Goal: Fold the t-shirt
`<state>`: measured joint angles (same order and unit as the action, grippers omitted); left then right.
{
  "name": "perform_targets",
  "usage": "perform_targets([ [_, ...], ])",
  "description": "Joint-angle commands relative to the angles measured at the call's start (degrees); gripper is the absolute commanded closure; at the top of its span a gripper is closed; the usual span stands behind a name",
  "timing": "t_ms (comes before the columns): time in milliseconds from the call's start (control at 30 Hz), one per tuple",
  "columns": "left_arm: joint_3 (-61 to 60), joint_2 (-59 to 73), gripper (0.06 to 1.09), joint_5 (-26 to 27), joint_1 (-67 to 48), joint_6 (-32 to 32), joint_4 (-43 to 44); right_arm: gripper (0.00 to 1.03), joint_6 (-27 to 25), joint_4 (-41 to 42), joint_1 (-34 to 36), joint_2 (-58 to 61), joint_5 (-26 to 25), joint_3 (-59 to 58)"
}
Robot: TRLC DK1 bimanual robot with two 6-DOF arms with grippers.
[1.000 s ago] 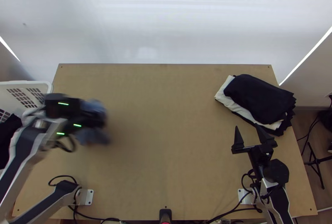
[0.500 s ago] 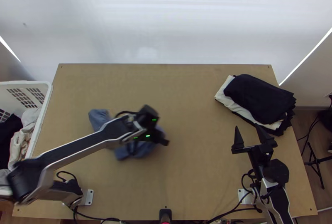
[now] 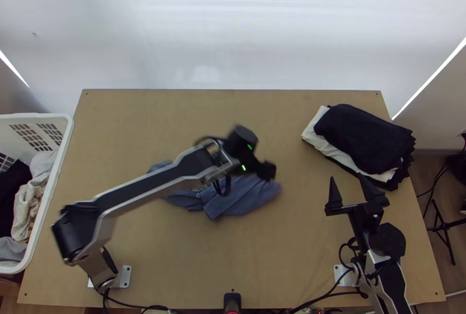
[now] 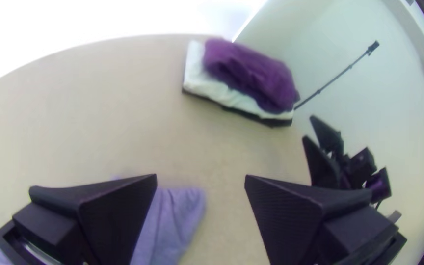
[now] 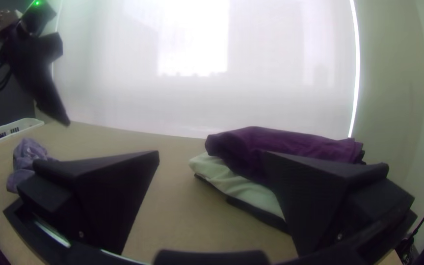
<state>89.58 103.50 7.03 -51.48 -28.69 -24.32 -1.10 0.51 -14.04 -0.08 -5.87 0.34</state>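
The blue-grey t-shirt [image 3: 242, 196] lies bunched at the middle of the table, partly hidden under the left arm. My left gripper [image 3: 268, 170] is above the cloth's far edge in the top view. In the left wrist view my left gripper [image 4: 200, 177] is open, its fingers wide apart, with the shirt [image 4: 170, 223] below and nothing between the tips. My right gripper [image 3: 349, 186] stands at the table's right side, away from the shirt; in the right wrist view my right gripper [image 5: 211, 153] is open and empty, with the shirt [image 5: 28, 159] far off.
A stack of folded dark and white cloth [image 3: 364, 139] lies at the table's far right, just beyond my right gripper. A white basket [image 3: 63, 139] holding clothes stands at the left edge. Bare tabletop [image 3: 233, 110] extends behind the left arm.
My left arm has swung from the basket side to the table's middle. The shirt came along, and now lies bunched on the table, farther right than before. The right arm has kept still.
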Motion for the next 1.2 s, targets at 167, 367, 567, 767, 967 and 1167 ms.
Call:
perform_targets([
  [167,2.70,-17.99,0.10,1.76,28.11,-0.49,-4.07,0.05,0.14,0.01,-0.02,-0.01,-0.02,0.01],
  [367,-8.98,-23.26,0.10,-4.48,45.51,8.82,-8.91,0.05,0.14,0.01,-0.02,-0.01,-0.02,0.01],
  [567,-16.81,-30.29,0.10,-6.24,49.64,11.02,-9.87,0.05,4.36,0.01,-2.39,-0.01,0.07,0.01],
  [767,-20.32,-33.98,0.10,-7.82,50.87,11.20,-10.40,0.05,4.36,0.01,-3.27,-0.01,0.07,0.01],
  [967,-24.81,-34.95,0.10,-7.99,51.57,12.52,-10.93,0.05,4.62,0.01,-3.89,-0.01,0.07,0.01],
  [1167,-27.18,-36.09,0.10,-7.99,51.31,12.52,-10.93,0.05,4.18,-0.07,-4.06,-0.10,0.33,0.45],
])
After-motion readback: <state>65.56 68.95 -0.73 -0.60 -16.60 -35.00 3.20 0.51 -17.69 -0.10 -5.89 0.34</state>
